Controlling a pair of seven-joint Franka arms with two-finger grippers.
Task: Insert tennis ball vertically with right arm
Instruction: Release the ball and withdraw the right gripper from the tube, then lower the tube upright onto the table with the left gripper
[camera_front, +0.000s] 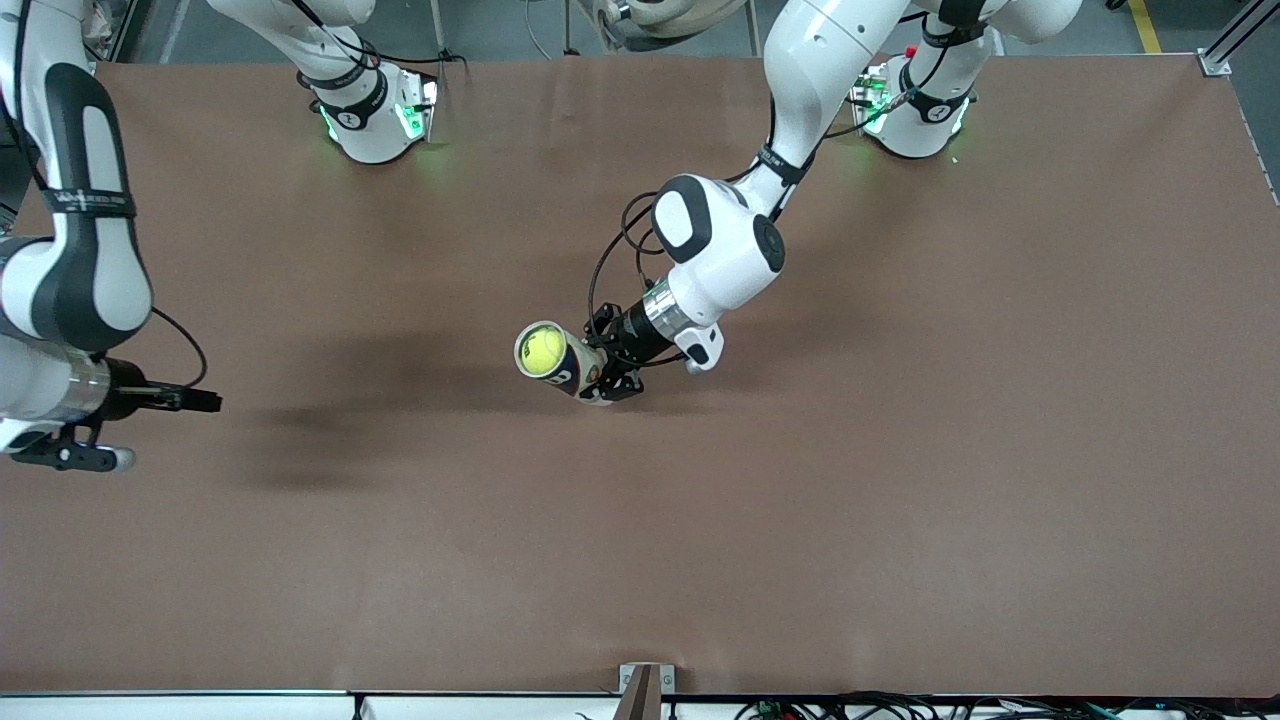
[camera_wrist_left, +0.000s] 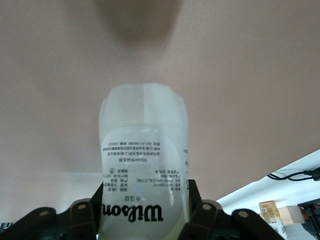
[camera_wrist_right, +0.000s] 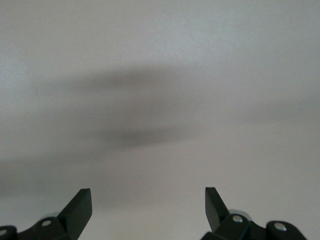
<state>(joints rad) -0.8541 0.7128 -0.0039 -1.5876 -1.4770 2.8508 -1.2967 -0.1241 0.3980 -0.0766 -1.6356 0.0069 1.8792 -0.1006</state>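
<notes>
**Bench status: tube with ball held over mid-bench**

The right arm (camera_front: 75, 260) is reaching in at its own end of the brown bench (camera_front: 900, 500). The right pincer (camera_front: 170, 400) is hanging well above the bench surface with its fingers (camera_wrist_right: 80, 207) standing wide apart and nothing between them.

Toward the middle of the bench, the left pincer (camera_front: 605, 375) is clamping a clear plastic tube (camera_front: 560, 362) near its base, the fingers (camera_wrist_left: 202, 215) pressing on both sides of the printed label. The tube is tilting, with its open mouth pointing up toward the front camera and toward the right arm's end. The yellow tennis ball (camera_front: 543, 350) is sitting inside the tube at its mouth. The tube is casting a shadow on the bench beneath it.
</notes>
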